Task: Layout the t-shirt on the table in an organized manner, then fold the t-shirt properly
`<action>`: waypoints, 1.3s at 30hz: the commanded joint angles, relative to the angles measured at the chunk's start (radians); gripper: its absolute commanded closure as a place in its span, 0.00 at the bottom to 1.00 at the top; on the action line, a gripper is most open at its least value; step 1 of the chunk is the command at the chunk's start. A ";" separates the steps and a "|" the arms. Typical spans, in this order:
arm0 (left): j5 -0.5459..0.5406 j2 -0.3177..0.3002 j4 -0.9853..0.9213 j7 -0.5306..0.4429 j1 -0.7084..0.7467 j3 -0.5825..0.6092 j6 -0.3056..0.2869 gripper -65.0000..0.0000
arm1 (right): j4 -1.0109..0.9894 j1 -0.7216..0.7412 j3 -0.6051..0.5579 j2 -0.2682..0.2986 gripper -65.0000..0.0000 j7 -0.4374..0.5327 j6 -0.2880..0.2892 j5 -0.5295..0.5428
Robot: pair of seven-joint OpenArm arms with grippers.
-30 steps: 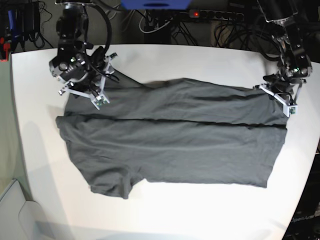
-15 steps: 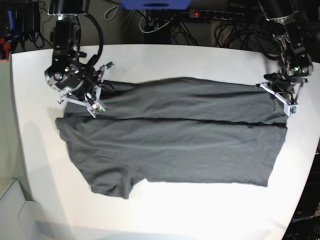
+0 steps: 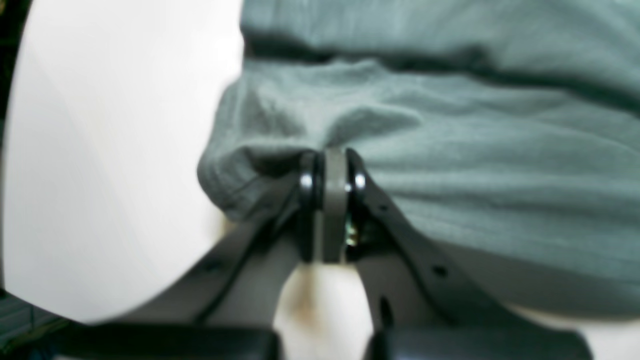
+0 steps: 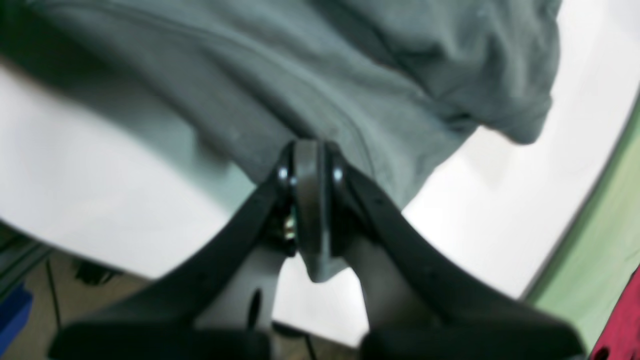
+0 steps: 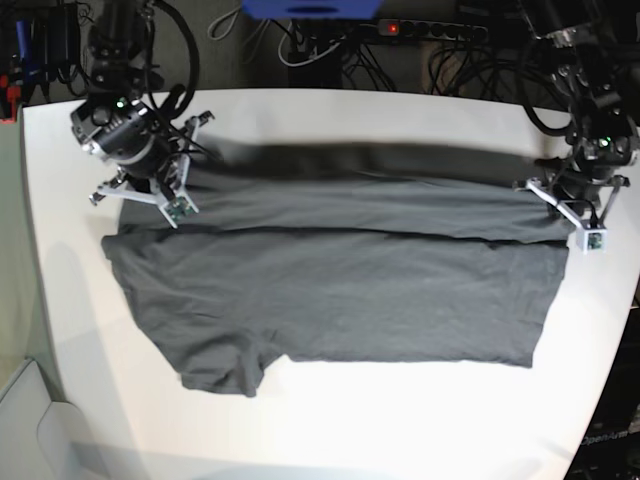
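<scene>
Across the middle of the worktop: the t-shirt [image 5: 340, 290] lies spread wide, its long axis running from 9 to 3 o'clock in the base view.
T-shirt: dark grey and wrinkled; a strip along its 12 o'clock edge is folded over the body, with a dark crease line just below the strip from side to side. A sleeve juts out at about 7 o'clock. The far edge looks lifted between the two arms and casts a shadow on the surface behind it.
T-shirt in the wrist views: bunched cloth [image 3: 450, 140] in the left one, a draped corner [image 4: 380, 75] in the right one, both blurred.
Right hand: the right hand [image 5: 165, 185] sits at the shirt's 10 o'clock corner; in its wrist view the hand [image 4: 310, 175] is clenched on a fold of cloth, which is pressed flat between the black fingers [image 4: 400, 240].
Left hand: the left hand [image 5: 570, 205] is at the 2 o'clock corner; in its wrist view the hand [image 3: 332, 180] is likewise pinched tight on a fold of cloth.
Worktop: the worktop [image 5: 420, 420] is white and smooth, with bare surface on all sides of the shirt; it also shows white in the wrist views [image 3: 110, 150] [image 4: 90, 165].
Behind, at 12 o'clock: cables [image 5: 460, 55] and a power strip [image 5: 430, 30] against a dark background.
</scene>
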 commanded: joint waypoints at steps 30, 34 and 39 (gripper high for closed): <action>0.006 -0.018 0.203 0.030 -0.264 -0.007 0.006 1.00 | 0.040 0.458 0.146 0.037 1.00 -0.084 -0.004 -0.006; 0.005 -0.019 0.211 0.031 -0.264 -0.007 0.006 1.00 | 0.040 0.476 0.146 0.085 1.00 -0.151 -0.004 -0.006; 0.005 -0.016 0.214 0.033 -0.203 -0.007 0.006 1.00 | 0.040 0.363 0.142 0.091 1.00 -0.133 -0.004 -0.006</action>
